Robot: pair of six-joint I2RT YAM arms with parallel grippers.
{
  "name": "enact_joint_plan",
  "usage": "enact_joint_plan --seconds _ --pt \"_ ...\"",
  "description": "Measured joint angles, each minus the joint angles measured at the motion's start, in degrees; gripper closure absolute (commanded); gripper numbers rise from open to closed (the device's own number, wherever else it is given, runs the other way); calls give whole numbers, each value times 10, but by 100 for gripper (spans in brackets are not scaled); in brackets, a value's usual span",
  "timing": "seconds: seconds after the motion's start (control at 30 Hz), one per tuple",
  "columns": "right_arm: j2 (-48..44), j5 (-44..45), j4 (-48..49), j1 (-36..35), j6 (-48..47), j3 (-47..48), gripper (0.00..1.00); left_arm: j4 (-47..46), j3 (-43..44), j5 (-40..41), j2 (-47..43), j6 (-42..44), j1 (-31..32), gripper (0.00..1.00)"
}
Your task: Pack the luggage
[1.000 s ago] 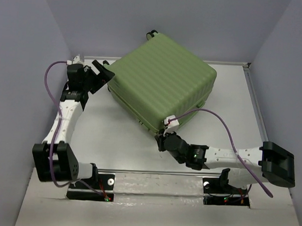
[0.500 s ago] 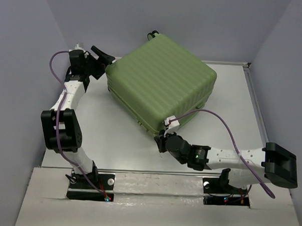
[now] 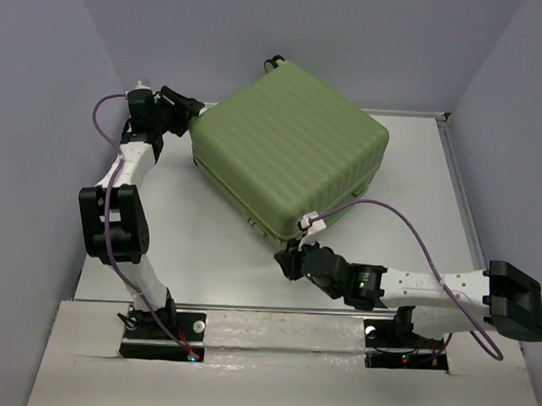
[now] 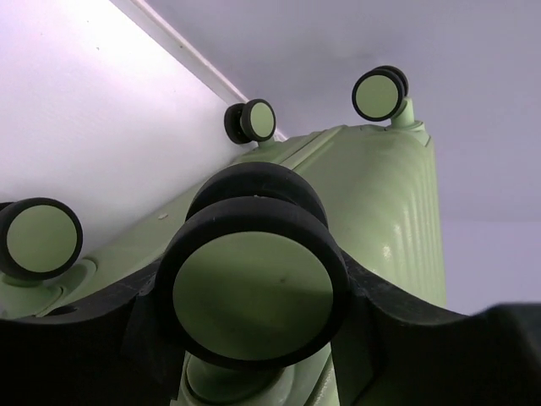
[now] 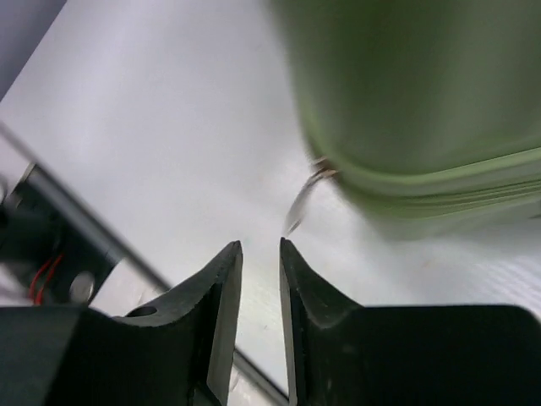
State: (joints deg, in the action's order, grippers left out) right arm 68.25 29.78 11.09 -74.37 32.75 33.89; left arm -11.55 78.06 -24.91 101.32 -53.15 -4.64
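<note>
Right gripper (image 5: pixel 259 245) at the luggage's (image 3: pixel 292 141) near corner: jaws a crack apart, empty, zipper pull (image 5: pixel 304 194) just past the tips. Left gripper (image 3: pixel 187 109) straddles its left-corner wheel (image 4: pixel 252 292) (clamped? can't tell). Luggage lies flat, shut. Brace the wheel first, then pinch the pull squarely.

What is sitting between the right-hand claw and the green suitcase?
Nothing visible. Only table separates the right gripper from the luggage; the small pull dangling there seems part of it.
</note>
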Motion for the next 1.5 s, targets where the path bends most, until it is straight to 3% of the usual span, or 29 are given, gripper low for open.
enact_joint_plan --seconds 0.13,0.33,0.43,0.83,0.97,1.1,1.17,1.33,1.5 --pt "-20 -33 -26 -27 22 0 23 -20 -6 1 1 -7 0 94" --pt "-78 -40 -90 -21 50 -1 19 -73 -43 9 -6 -5 0 94" --pt "-118 -58 -112 14 50 0 20 -125 -116 30 -49 -1 -4 94" --pt "-126 -218 -242 209 -17 61 30 -243 -469 153 -377 -14 -39 94" --pt "-103 -248 -253 298 -56 82 21 -207 -565 168 -536 -14 -33 94" --pt "-86 -251 -244 344 -94 94 17 -121 -606 181 -671 -14 -1 94" --pt "-107 -263 -234 347 -101 75 23 -83 -607 188 -709 -11 4 94" --pt "-212 -322 -207 330 -87 -25 40 -56 -607 188 -722 -16 12 94" --pt "-215 -296 -199 327 -90 -45 39 -55 -607 187 -723 -17 12 94"
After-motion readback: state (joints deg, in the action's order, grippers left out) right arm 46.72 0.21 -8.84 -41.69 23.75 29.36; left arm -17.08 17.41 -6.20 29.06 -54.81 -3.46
